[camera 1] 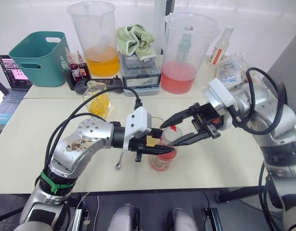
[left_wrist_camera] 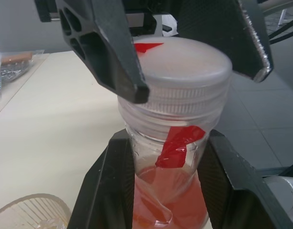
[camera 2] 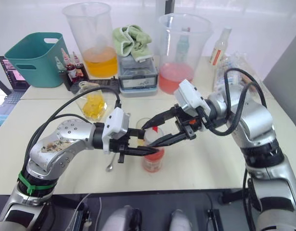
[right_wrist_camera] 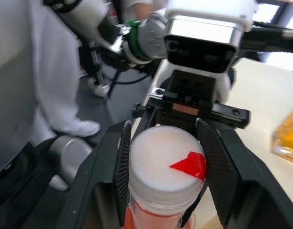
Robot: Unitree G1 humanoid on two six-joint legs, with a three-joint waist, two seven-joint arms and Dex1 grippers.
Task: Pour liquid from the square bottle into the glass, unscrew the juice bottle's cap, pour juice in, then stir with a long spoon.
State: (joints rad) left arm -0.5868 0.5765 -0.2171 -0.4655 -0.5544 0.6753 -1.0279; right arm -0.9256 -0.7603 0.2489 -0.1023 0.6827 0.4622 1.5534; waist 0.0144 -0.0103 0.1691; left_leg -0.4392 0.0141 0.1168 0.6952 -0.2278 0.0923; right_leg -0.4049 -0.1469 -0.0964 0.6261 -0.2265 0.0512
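L gripper (camera 1: 160,150) clamps juice bottle (camera 1: 163,156) body, table (camera 1: 225,159) centre; R gripper (camera 1: 168,134) fingers pinch white cap (right_wrist_camera: 163,157).

White cap (right_wrist_camera: 163,162) with a red arrow mark; pink-red juice (left_wrist_camera: 170,210); black claws; yellow liquid (camera 1: 100,104); teal bin (camera 1: 39,57); cream desk (camera 1: 37,139).

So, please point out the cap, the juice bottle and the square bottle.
cap (right_wrist_camera: 161,157): right wrist view, its flat top.
juice bottle (left_wrist_camera: 171,200): left wrist view, its clear body.
square bottle (camera 2: 94,105): right eye view, its yellow body.
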